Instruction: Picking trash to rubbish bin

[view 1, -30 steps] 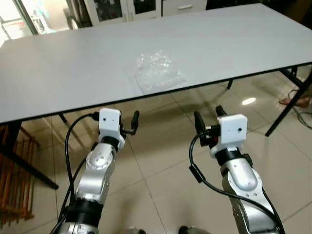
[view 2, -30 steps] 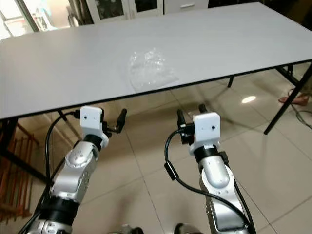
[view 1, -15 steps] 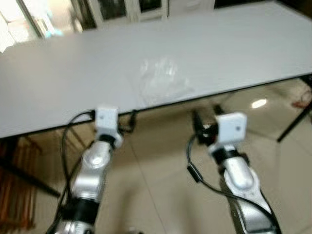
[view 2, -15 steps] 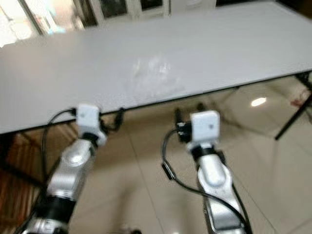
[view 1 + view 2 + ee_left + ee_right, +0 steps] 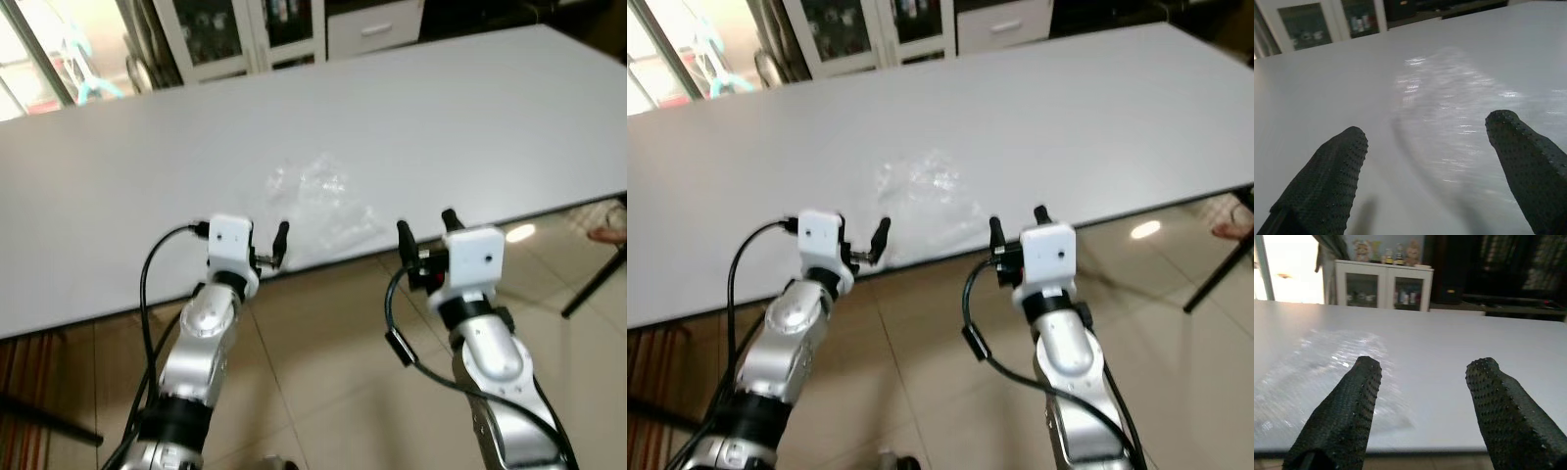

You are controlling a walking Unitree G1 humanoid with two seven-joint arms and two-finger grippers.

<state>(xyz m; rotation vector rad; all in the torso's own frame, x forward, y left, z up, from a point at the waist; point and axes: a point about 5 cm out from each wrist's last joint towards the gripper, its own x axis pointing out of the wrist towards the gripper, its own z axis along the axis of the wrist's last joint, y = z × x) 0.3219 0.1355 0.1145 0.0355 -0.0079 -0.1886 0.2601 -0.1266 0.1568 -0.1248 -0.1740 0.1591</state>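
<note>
A crumpled sheet of clear plastic point(image 5: 318, 199) lies on the white table point(image 5: 470, 117), close to its front edge. My left gripper point(image 5: 269, 250) is open at the table edge, just left of and in front of the plastic. My right gripper point(image 5: 425, 230) is open too, at the edge to the right of the plastic. In the left wrist view the plastic point(image 5: 1449, 93) lies on the tabletop straight beyond the spread fingers point(image 5: 1327, 176). The right wrist view has the plastic point(image 5: 1317, 362) beyond one finger point(image 5: 1347, 416), off to one side. Neither gripper touches it.
The table's dark front edge point(image 5: 529, 211) runs across in front of my arms, with tiled floor point(image 5: 323, 392) below. A black table leg point(image 5: 593, 284) slants at the right. White cabinets with glass doors point(image 5: 225, 34) stand behind the table.
The view has shifted as I moved closer to the table. Both grippers have stayed at about the same height, and both remain open.
</note>
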